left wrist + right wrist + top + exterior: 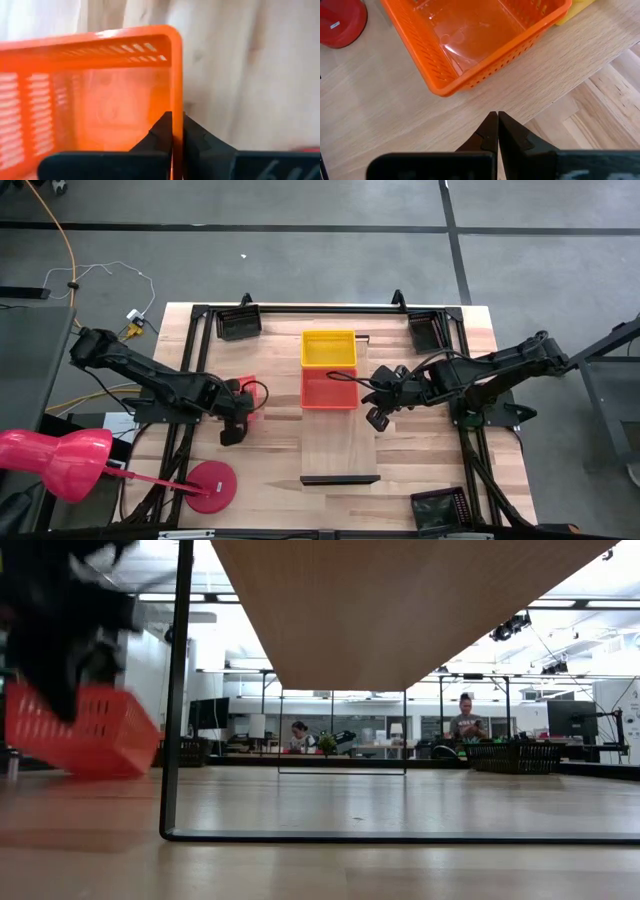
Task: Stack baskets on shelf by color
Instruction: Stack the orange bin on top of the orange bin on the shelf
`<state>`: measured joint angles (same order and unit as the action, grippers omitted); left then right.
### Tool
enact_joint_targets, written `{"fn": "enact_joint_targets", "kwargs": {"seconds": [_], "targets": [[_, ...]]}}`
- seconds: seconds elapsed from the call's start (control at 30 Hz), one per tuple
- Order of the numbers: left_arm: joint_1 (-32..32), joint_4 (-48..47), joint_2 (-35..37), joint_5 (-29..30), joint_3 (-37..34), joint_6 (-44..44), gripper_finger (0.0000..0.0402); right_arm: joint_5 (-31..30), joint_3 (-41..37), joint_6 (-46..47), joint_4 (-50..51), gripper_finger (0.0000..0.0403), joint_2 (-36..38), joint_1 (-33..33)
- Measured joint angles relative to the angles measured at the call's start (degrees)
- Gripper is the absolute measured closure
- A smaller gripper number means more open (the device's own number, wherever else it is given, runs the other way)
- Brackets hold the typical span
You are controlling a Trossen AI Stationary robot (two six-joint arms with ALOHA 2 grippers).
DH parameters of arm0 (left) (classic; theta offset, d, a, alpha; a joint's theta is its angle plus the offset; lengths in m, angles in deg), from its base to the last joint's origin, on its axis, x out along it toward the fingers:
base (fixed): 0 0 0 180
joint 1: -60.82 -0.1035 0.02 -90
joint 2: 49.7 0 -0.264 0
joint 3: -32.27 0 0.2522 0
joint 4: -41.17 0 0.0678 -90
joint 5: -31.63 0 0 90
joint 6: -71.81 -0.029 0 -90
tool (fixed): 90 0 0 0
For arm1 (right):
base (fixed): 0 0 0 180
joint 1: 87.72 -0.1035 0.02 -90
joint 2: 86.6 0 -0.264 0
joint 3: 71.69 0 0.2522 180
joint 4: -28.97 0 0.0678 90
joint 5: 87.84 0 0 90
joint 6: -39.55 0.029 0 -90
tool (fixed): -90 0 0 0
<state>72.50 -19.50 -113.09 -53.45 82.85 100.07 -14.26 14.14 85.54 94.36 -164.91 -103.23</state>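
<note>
A grey floor (300, 250) crossed by dark seams surrounds the wooden table (480, 325). An orange cable (68, 250) runs over the floor beyond the table's far left corner. Beyond the table, two people (465, 720) sit at desks under bright ceiling strip lights (575, 602).

Yellow plastic mesh basket (329, 347): plain yellow
Red-orange plastic mesh basket (329, 389): orange, slotted walls
Long wooden shelf board (340, 442): pale grain, dark lip
Round lamp base (209, 485): pink-red
</note>
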Motion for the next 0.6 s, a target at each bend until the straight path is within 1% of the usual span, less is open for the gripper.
{"fn": "enact_joint_targets", "kwargs": {"seconds": [0.13,0.27,0.43,0.5,0.6], "targets": [[1.9,-5.7,1.8,0.1,9.0,-4.2,0.04,0.0,0.0,-0.6,0.0,0.0403,0.0,0.0],[3.6,-13.4,1.9,1.0,19.1,-9.3,0.0401,0.0,0.0,-1.5,-0.5,0.0403,0.0,0.0],[5.1,-25.6,0.5,4.6,32.5,-17.0,0.0401,0.0,0.0,-1.5,-0.9,0.0403,0.4,0.0],[5.4,-30.1,-0.7,6.4,37.8,-21.7,0.0401,0.0,0.0,-2.4,-1.5,0.0403,1.1,0.0],[5.4,-35.9,-2.9,9.8,44.9,-32.6,0.0401,-0.2,0.0,-5.0,-2.6,0.0403,2.1,0.0]]}}
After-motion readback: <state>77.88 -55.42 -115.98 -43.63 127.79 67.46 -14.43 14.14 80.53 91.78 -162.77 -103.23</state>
